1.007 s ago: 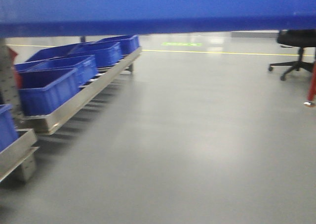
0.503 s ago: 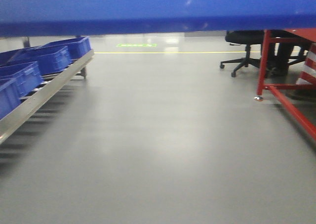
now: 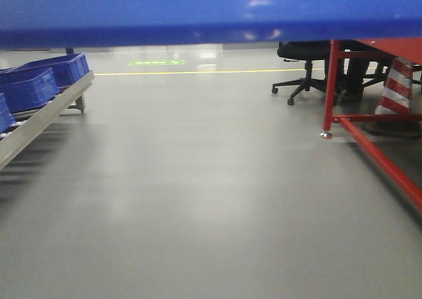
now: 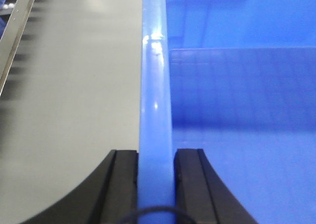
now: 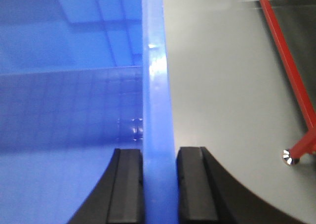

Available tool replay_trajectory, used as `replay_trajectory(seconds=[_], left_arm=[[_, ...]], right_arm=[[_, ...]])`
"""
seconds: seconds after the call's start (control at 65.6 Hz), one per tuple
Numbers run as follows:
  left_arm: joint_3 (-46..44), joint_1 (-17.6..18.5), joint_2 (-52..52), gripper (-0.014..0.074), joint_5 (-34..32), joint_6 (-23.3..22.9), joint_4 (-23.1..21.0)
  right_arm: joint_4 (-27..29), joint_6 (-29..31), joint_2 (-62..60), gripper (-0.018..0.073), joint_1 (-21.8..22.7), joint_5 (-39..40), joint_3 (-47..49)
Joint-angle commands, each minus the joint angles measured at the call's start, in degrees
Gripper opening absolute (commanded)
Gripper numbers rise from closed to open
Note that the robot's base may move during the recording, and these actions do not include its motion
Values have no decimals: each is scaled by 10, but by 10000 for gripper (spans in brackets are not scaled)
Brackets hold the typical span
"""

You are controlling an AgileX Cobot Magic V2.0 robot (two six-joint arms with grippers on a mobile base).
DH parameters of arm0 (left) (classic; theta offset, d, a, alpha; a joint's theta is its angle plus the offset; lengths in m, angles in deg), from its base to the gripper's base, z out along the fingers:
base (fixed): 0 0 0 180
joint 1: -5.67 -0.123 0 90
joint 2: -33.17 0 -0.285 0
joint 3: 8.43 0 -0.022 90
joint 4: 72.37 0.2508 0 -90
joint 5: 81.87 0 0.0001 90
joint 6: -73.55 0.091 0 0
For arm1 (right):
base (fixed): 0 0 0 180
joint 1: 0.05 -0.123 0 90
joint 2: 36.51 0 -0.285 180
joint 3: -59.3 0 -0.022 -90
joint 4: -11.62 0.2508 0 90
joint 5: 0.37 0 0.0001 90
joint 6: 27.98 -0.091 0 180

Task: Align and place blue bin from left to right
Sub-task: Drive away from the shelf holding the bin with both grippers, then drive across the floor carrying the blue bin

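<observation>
The blue bin [image 3: 211, 12] fills the top strip of the front view, carried above the grey floor. In the left wrist view my left gripper [image 4: 156, 184] is shut on the bin's left wall rim [image 4: 155, 85], one black finger [image 4: 123, 184] outside and one inside the bin. In the right wrist view my right gripper [image 5: 159, 184] is shut on the bin's right wall rim [image 5: 157, 85] in the same way, with the bin's blue interior [image 5: 69, 110] to its left. The bin's underside and far wall are hidden.
A metal roller conveyor [image 3: 39, 117] with smaller dark blue bins [image 3: 30, 86] runs along the left. A red steel frame [image 3: 369, 137] stands at right, with a red-and-white striped post [image 3: 393, 88] and a black office chair [image 3: 306, 68] behind it. Grey floor [image 3: 198, 193] lies ahead.
The view has swung to the right: the conveyor with dark blue bins slid leftward partly out of frame, the red frame and chair came further in. Both grippers still hold the bin.
</observation>
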Motion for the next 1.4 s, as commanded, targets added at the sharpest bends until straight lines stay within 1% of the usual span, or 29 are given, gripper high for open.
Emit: replay_trajectory(seconds=[0.0, 1.388], left_arm=[[-7, 10, -5, -111, -52, -4, 10], [-7, 10, -5, -111, -53, -4, 10]], right_arm=[[-14, -3, -8, -70, -6, 63, 5], [-14, -3, -8, -70, -6, 66, 5]])
